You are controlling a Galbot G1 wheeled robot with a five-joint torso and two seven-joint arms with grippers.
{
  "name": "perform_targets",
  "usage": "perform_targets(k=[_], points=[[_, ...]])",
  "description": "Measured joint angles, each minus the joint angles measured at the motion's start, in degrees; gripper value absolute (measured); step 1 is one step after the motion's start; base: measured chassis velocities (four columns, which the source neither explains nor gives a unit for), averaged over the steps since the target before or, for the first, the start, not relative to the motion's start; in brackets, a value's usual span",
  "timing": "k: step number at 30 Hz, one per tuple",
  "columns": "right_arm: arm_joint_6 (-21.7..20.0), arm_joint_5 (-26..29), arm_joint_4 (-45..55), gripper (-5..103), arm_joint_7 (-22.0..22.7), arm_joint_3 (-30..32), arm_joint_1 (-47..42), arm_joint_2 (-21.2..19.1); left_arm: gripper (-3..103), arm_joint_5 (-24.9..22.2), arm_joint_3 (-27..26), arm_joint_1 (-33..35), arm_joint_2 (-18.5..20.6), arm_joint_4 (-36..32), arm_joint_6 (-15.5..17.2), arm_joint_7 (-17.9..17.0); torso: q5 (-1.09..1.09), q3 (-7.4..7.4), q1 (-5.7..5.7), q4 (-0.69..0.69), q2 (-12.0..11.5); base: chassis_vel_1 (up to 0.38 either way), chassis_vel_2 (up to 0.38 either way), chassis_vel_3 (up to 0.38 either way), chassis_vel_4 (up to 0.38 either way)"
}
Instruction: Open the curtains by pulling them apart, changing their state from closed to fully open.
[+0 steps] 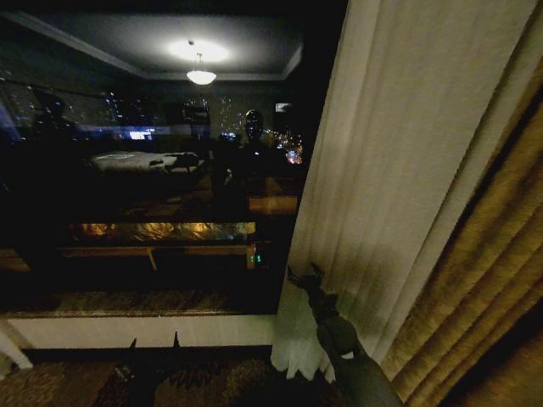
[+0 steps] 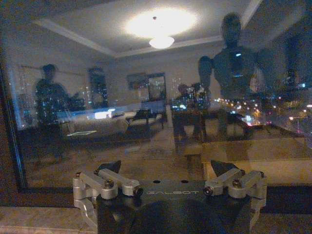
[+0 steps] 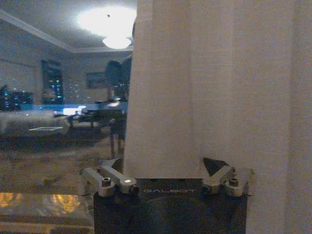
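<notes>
On the left the dark window [image 1: 153, 170] already stands bare, mirroring the ceiling lamp [image 1: 201, 76] and bed [image 1: 140, 161]; the left gripper [image 1: 154, 343] waits low before the sill [image 1: 136, 329], jaws wide and empty. To the right, the right gripper [image 1: 304, 275] reaches the edge of the sheer curtain [image 1: 399, 153], jaws wide around nothing I can see held. I judge it must close on that edge and draw it toward the golden drape [image 1: 484, 280].
</notes>
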Motion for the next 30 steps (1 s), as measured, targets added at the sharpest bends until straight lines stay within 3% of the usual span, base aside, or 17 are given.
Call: perform_targets(k=[4,5,7,8,9,10,13,14,15,16,19,20,22,23,25,26,30], points=[[0.6,-0.8,-1.6,88,0.1,0.2,1.1,0.5,100,-0.2,0.0,-0.4,0.0,0.0,0.3,0.0,0.00,0.00,0.00,0.00,0.0,0.000,0.000,0.000,0.000],[0.7,-1.0,-2.1,77,0.2,0.2,1.5,0.5,100,-0.2,0.0,-0.5,0.0,0.0,0.4,0.0,0.00,0.00,0.00,0.00,0.0,0.000,0.000,0.000,0.000],[0.8,-1.2,-2.5,77,0.2,0.2,1.9,0.6,100,-0.3,0.0,-0.6,0.0,0.0,0.4,0.0,0.00,0.00,0.00,0.00,0.0,0.000,0.000,0.000,0.000],[0.9,-1.5,-3.0,65,0.2,0.3,2.3,0.8,100,-0.3,0.0,-0.6,0.0,-0.2,0.5,0.0,0.00,0.00,0.00,0.00,0.0,0.000,0.000,0.000,0.000],[1.0,-1.9,-3.6,65,0.2,0.4,2.7,0.9,100,-0.3,0.1,-0.7,0.0,-0.3,0.5,0.0,0.01,0.00,0.00,0.00,0.0,0.000,0.000,0.000,0.000],[1.2,-2.4,-4.2,54,0.2,0.5,3.2,1.1,100,-0.3,0.1,-0.7,0.0,-0.3,0.5,0.0,0.01,0.00,0.00,0.00,0.0,0.000,0.000,0.000,0.000],[1.7,-3.4,-5.4,54,0.3,1.1,3.9,1.5,100,-0.3,0.2,-0.8,-0.1,-0.4,0.5,0.0,0.00,0.00,0.00,0.00,0.0,0.000,0.000,0.000,0.000],[1.9,-3.6,-5.9,44,0.3,1.3,4.2,1.5,100,-0.3,0.2,-0.8,-0.1,-0.4,0.6,0.0,0.00,0.00,0.00,0.00,0.0,0.000,0.000,0.000,0.000],[2.1,-3.7,-6.4,44,0.3,1.5,4.5,1.6,100,-0.3,0.2,-0.8,-0.1,-0.4,0.6,0.0,0.01,0.00,0.00,0.00,0.0,0.000,0.000,0.000,0.000],[2.3,-3.8,-6.8,33,0.3,1.6,4.7,1.6,100,-0.3,0.2,-0.8,-0.1,-0.5,0.6,0.0,0.01,0.00,0.00,0.01,0.0,0.000,0.000,0.000,0.000],[2.7,-3.8,-7.5,33,0.3,1.8,5.0,1.5,100,-0.3,0.2,-0.7,-0.2,-0.5,0.6,0.0,0.01,0.00,0.00,0.00,0.0,0.000,0.000,0.000,0.000],[2.8,-3.8,-7.6,22,0.3,1.8,5.0,1.4,100,-0.3,0.2,-0.7,-0.2,-0.6,0.6,0.0,0.01,0.00,0.00,0.00,0.0,0.000,0.000,0.000,0.000],[2.8,-3.8,-7.7,22,0.3,1.8,5.0,1.3,100,-0.3,0.2,-0.7,-0.2,-0.6,0.6,0.0,0.01,0.00,0.00,0.00,0.0,0.000,0.000,0.000,0.000],[2.9,-3.8,-7.7,12,0.2,1.8,5.0,1.1,100,-0.3,0.2,-0.7,-0.2,-0.7,0.6,0.0,0.00,0.00,0.00,0.00,0.0,0.000,0.000,0.000,0.000],[3.0,-3.8,-7.7,12,0.2,1.8,5.0,0.9,100,-0.2,0.3,-0.6,-0.2,-0.9,0.6,0.0,0.01,0.00,0.00,0.00,0.0,0.000,0.000,0.000,0.000],[3.0,-3.8,-7.7,3,0.2,1.7,5.1,0.9,100,-0.2,0.4,-0.6,-0.2,-0.9,0.6,0.0,0.01,0.00,0.00,0.00,0.0,0.000,0.000,0.000,0.000],[3.2,-3.6,-7.4,1,0.2,1.6,5.2,0.5,100,-0.2,0.7,-0.6,-0.3,-1.5,1.1,0.0,0.01,0.00,0.00,0.00,0.0,0.000,0.000,0.000,0.000]])
